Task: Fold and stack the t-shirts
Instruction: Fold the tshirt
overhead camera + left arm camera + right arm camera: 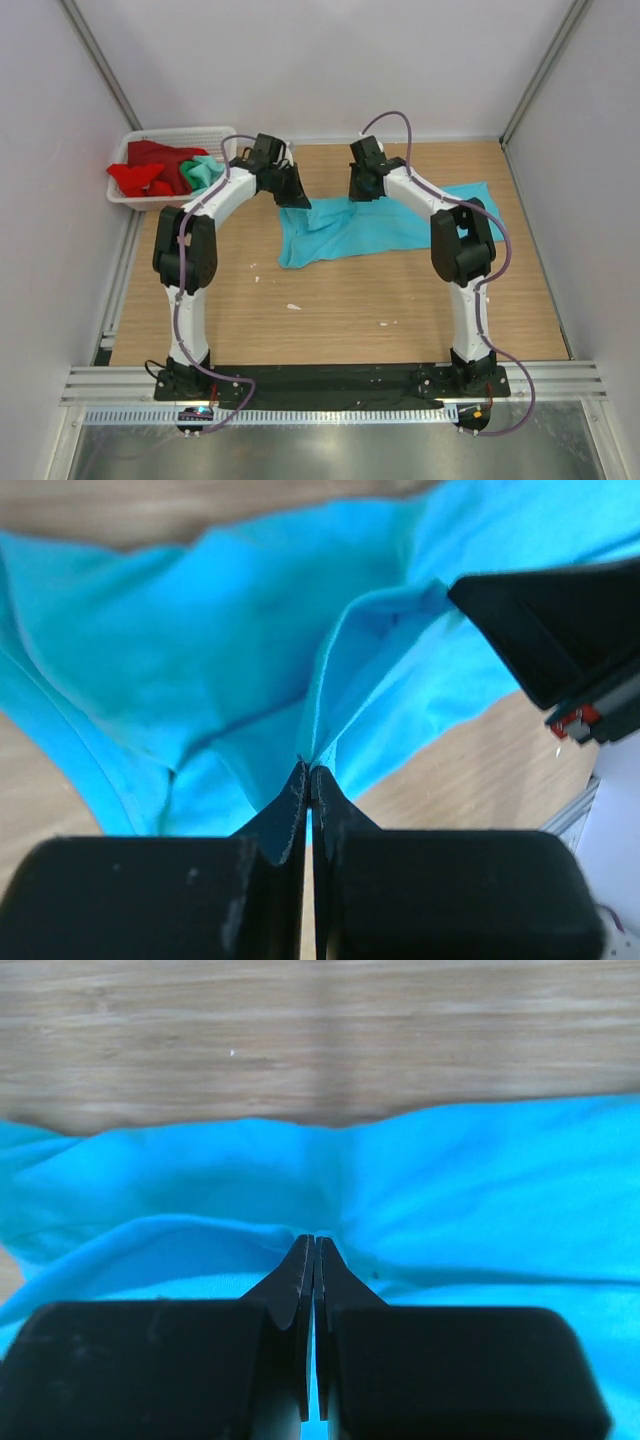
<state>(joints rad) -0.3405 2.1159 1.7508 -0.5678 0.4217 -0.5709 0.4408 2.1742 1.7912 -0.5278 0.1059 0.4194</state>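
A turquoise t-shirt [390, 228] lies rumpled across the middle of the wooden table. My left gripper [292, 196] is shut on a raised fold at the shirt's far left edge; in the left wrist view its tips [308, 770] pinch the turquoise cloth [200, 650]. My right gripper [362, 190] is shut on the far edge a little to the right, and its tips [314, 1242] also bite into the cloth [480, 1190]. A red t-shirt [145, 172] and a mint green t-shirt [206, 172] sit bunched in the basket.
A white mesh basket [180, 132] stands at the table's far left corner. A few small white scraps [293, 306] lie on the bare wood [330, 320] in front of the shirt. Grey walls close in on both sides. The black right gripper body [560, 630] shows in the left wrist view.
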